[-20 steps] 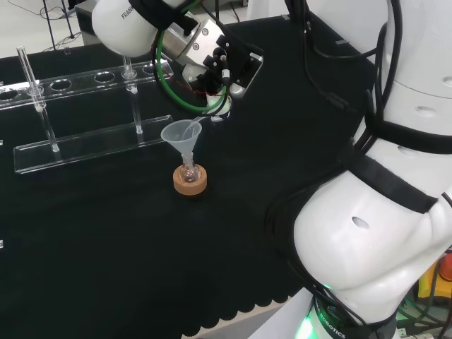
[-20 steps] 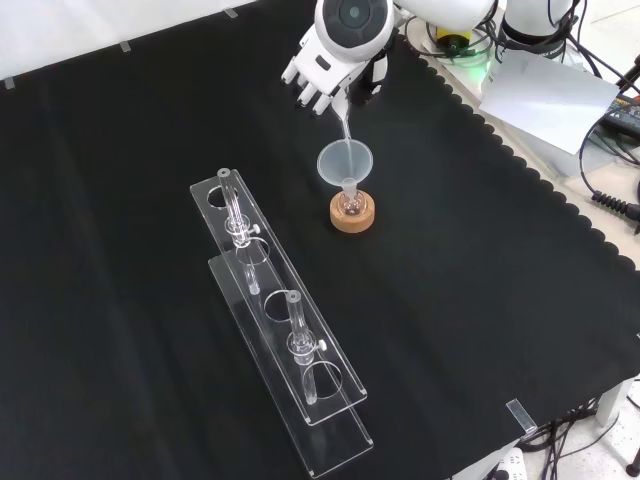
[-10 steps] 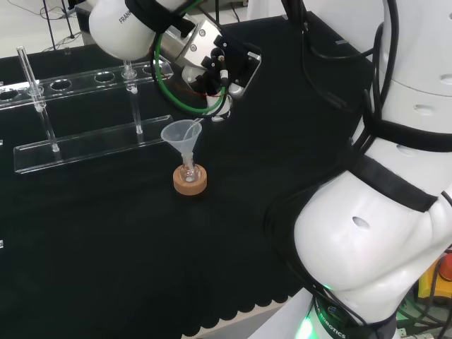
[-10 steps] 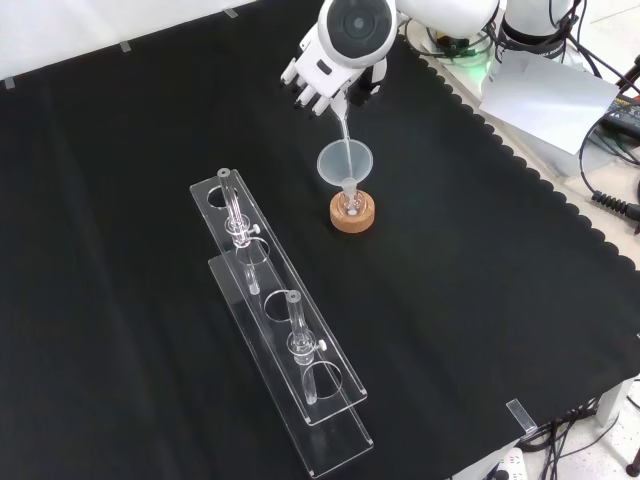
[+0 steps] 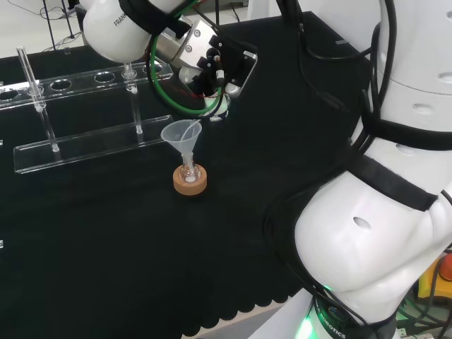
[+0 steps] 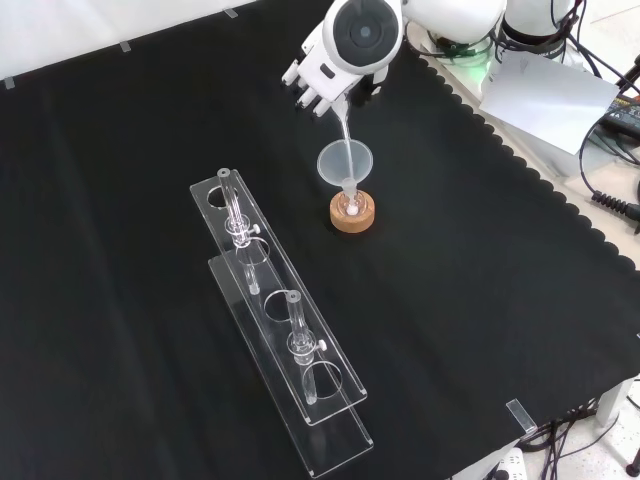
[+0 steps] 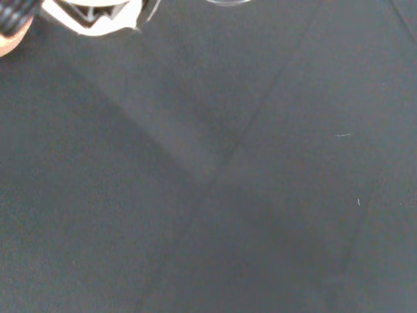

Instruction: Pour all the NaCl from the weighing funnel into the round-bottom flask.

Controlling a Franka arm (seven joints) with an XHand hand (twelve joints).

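Note:
In the head view the hand (image 5: 212, 67) hangs over the bench, shut on the clear weighing funnel (image 5: 216, 107). The weighing funnel is tilted, and its thin stem (image 5: 193, 128) reaches down into the mouth of a clear cone funnel (image 5: 181, 134). That cone sits in the neck of the small round-bottom flask (image 5: 188, 171), which rests on a cork ring (image 5: 191, 183). From the front, the hand (image 6: 322, 82) is just behind the cone funnel (image 6: 346, 160), the stem (image 6: 343, 125) slants into it, and the flask (image 6: 351, 205) sits in its cork ring (image 6: 353, 217). A blurred white part of the hand (image 7: 91, 14) is in the wrist view.
A long clear rack (image 6: 272, 305) with round holes lies left of the flask in the front view, with glass tubes (image 6: 234, 205) standing in it. In the head view the rack (image 5: 85, 135) is behind the flask. The arm's white links (image 5: 374, 212) rise at the right.
The wrist and upper link have turned slightly, shifting left in the head view. The weighing funnel's stem stays in the cone funnel's mouth. Flask and rack have not moved.

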